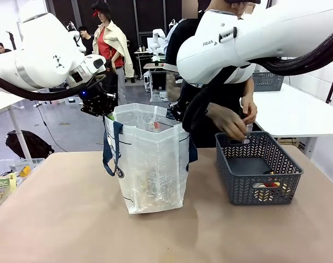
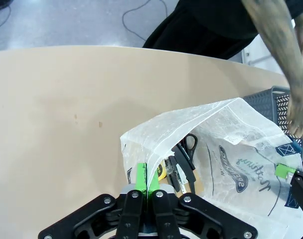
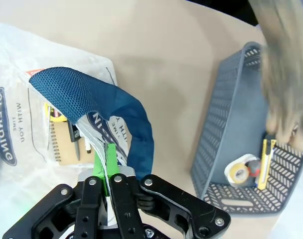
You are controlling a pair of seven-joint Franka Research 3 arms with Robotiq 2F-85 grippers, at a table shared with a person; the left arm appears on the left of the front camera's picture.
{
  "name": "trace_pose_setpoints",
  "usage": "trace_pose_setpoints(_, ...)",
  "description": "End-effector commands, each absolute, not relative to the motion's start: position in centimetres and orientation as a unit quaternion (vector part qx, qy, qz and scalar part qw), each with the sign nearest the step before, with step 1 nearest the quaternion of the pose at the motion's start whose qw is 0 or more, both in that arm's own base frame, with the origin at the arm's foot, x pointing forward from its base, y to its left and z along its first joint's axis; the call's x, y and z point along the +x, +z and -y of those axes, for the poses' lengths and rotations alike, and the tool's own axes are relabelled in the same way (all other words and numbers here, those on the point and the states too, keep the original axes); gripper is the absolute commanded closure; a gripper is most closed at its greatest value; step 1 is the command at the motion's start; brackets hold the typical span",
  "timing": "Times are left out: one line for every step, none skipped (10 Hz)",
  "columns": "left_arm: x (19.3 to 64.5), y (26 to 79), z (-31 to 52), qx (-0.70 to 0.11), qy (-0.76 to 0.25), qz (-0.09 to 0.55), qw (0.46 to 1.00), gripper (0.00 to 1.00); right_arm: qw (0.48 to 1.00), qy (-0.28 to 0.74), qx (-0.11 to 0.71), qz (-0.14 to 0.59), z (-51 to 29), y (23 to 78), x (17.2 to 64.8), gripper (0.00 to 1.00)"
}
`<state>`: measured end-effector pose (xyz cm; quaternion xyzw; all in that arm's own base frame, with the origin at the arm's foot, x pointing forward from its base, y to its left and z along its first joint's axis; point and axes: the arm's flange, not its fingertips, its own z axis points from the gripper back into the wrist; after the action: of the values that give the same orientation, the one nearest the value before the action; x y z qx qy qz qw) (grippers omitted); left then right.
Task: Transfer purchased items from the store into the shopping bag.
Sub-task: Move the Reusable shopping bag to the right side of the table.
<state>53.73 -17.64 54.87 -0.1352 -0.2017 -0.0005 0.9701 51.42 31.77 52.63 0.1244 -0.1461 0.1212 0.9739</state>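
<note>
Tan table (image 1: 57,219); left claw (image 2: 146,179), right claw (image 3: 105,162) pinching shopping bag (image 1: 153,164) rim

The shopping bag (image 3: 34,97) reads "SPENDING" and "WITH YOU" in dark print; the right arm (image 1: 254,38) bears "FRA"

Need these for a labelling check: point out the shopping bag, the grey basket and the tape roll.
shopping bag (image 1: 153,164), front view, on its translucent front panel.
basket (image 1: 243,189), front view, on its near lattice wall.
tape roll (image 3: 238,172), right wrist view, on the roll's flat face.

White arms (image 1: 40,60), black green-padded fingers (image 2: 140,178)
</note>
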Motion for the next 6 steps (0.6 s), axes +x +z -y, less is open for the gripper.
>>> trace_pose_setpoints(53.35,55.1,17.36,-0.136,0.008,0.206,0.969,1.0,0.974,0.114,0.131,0.145,-31.41,52.49,51.1,1.0)
trace_pose_setpoints(53.35,55.1,17.36,-0.136,0.008,0.206,0.969,1.0,0.974,0.114,0.131,0.145,-31.41,52.49,51.1,1.0)
trace_pose_setpoints(53.35,55.1,17.36,-0.136,0.008,0.206,0.969,1.0,0.974,0.114,0.131,0.145,-31.41,52.49,51.1,1.0)
trace_pose_setpoints(53.35,55.1,17.36,-0.136,0.008,0.206,0.969,1.0,0.974,0.114,0.131,0.145,-31.41,52.49,51.1,1.0)
trace_pose_setpoints(53.35,55.1,17.36,-0.136,0.008,0.206,0.969,1.0,0.974,0.114,0.131,0.145,-31.41,52.49,51.1,1.0)
trace_pose_setpoints(53.35,55.1,17.36,-0.136,0.008,0.206,0.969,1.0,0.974,0.114,0.131,0.145,-31.41,52.49,51.1,1.0)
